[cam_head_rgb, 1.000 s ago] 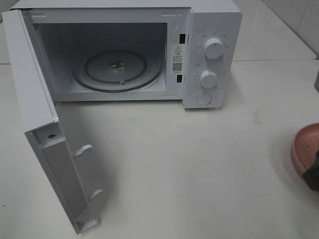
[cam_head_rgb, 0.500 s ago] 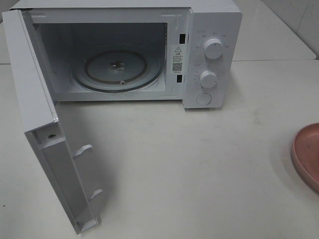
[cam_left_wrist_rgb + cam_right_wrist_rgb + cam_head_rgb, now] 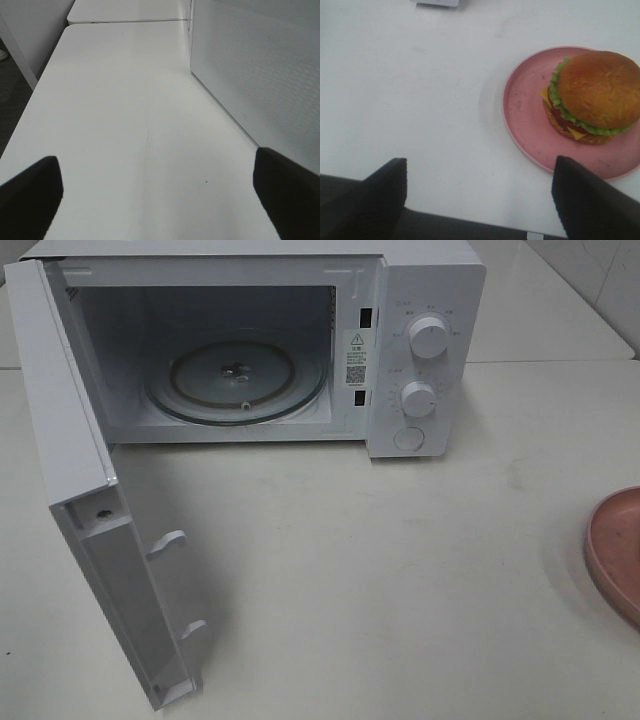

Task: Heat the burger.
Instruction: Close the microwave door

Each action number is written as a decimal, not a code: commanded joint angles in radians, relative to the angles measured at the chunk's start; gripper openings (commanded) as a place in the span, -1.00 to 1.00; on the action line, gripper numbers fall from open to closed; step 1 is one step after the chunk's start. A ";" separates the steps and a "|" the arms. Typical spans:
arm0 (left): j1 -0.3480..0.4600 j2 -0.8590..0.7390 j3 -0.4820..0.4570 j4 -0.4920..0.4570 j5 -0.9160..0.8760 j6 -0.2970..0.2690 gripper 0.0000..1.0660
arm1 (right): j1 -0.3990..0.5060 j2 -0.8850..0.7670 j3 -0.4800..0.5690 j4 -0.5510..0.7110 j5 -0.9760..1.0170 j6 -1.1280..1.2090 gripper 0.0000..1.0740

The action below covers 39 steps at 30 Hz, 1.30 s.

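Presently, my right gripper [image 3: 477, 200]: jaws wide, empty, above the table [image 3: 420, 90] near the burger [image 3: 592, 95] on its pink plate [image 3: 530, 125]; my left gripper [image 3: 157, 195]: wide, empty, beside the microwave [image 3: 400, 340], door open.

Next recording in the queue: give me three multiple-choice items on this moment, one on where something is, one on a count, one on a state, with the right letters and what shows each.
1. Where is the burger?
A. on the pink plate
B. on the glass turntable
C. between the right gripper's fingers

2. How many round knobs are on the microwave panel?
A. one
B. two
C. four

3. What state is the microwave door in?
A. shut
B. taken off
C. swung wide open

Answers:
1 A, the right wrist view shows it sitting on the plate, apart from the open right gripper.
2 B, one knob above the other, over a round button.
3 C, the cavity and bare turntable are exposed.
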 commanded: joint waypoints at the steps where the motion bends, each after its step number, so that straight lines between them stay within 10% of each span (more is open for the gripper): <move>1: 0.001 -0.021 0.002 0.000 -0.009 -0.007 0.84 | -0.044 -0.041 0.004 0.007 -0.006 -0.022 0.42; 14: 0.001 -0.021 0.002 0.000 -0.009 -0.007 0.84 | -0.247 -0.245 0.008 0.014 -0.010 -0.049 0.42; 39: 0.001 -0.021 0.002 0.001 -0.009 -0.007 0.84 | -0.258 -0.244 0.008 0.030 -0.011 -0.071 0.42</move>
